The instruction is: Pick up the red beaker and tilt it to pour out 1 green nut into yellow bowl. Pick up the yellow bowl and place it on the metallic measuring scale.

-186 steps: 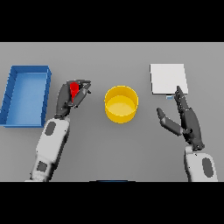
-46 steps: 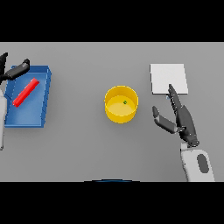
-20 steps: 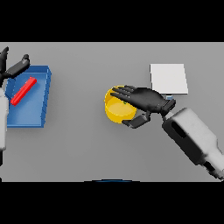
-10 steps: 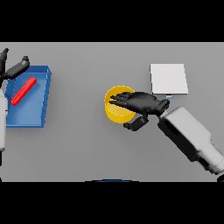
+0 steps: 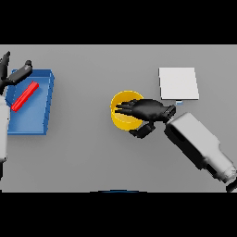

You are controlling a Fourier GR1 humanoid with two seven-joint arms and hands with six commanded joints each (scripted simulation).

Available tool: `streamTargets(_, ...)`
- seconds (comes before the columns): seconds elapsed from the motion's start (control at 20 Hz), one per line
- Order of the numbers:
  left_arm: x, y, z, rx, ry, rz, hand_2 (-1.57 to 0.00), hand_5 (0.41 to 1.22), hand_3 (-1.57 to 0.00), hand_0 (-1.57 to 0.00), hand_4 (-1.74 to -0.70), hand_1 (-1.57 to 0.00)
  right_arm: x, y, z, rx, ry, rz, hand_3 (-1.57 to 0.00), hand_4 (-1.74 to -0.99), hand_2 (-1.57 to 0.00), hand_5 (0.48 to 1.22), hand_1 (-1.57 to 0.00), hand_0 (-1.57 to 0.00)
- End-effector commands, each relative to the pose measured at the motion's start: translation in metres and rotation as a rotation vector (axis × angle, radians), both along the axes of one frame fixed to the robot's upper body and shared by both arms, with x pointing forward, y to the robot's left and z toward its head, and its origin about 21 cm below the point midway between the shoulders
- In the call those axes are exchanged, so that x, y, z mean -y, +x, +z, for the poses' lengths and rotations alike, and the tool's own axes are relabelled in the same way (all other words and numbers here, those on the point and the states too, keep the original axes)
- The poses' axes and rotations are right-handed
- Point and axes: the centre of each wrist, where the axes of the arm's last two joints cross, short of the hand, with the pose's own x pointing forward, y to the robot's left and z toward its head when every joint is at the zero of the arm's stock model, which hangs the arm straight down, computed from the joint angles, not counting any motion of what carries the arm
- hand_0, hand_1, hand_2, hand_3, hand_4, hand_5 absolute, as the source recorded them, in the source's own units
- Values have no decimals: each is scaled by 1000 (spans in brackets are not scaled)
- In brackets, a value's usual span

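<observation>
- Head view, right hand (image 5: 147, 111): over the yellow bowl (image 5: 124, 118), fingers (image 5: 124, 109) stretched across the bowl's opening toward the left, thumb curled down at the near right side of the rim. Fingers and thumb not closed round the bowl's right wall.
- Head view, right arm (image 5: 199, 146): white and grey, entering from the lower right, angled up and left toward the bowl.
- Head view, yellow bowl: on the grey counter (image 5: 83, 152) near the middle, upright, its right half hidden under the hand. Contents not visible.
- Head view, scale (image 5: 178, 83): pale square plate, beyond and to the right of the bowl, apart from it, just beyond the right wrist.
- Head view, red beaker (image 5: 25, 96): lying on its side, diagonal, inside the blue tray (image 5: 43, 121) at the left of the counter.
- Head view, left hand (image 5: 13, 74): at the far left edge, above the tray's far corner, fingers spread apart, holding nothing.
</observation>
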Motion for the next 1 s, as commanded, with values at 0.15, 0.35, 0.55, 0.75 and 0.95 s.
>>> streamTargets(0.15,6,0,3,5,1,-1,1,730,1,1,-796,1,-2,2,-3,-22,-1,-3,-243,-1396,-204,875,-145,-173)
streamTargets(0.35,1,-2,2,-2,2,2,1,732,1,1,-788,1,-1,0,-1,-20,-24,15,-834,-1469,-590,1079,-649,-780)
streamTargets(0.55,-1,-2,3,3,1,-1,1,735,1,1,-793,1,-2,0,2,-24,-25,19,-1054,-1621,-1169,1163,-1179,-1247)
streamTargets(0.75,0,-3,1,4,0,-3,1,727,1,1,-790,1,2,-2,12,-11,-45,2,-1153,-1683,-1406,1197,-1411,-1438)
streamTargets(0.95,2,-2,-4,0,5,-2,1,727,1,1,-783,1,4,0,30,-5,-22,-3,-1350,-1711,-1504,1211,-1505,-1517)
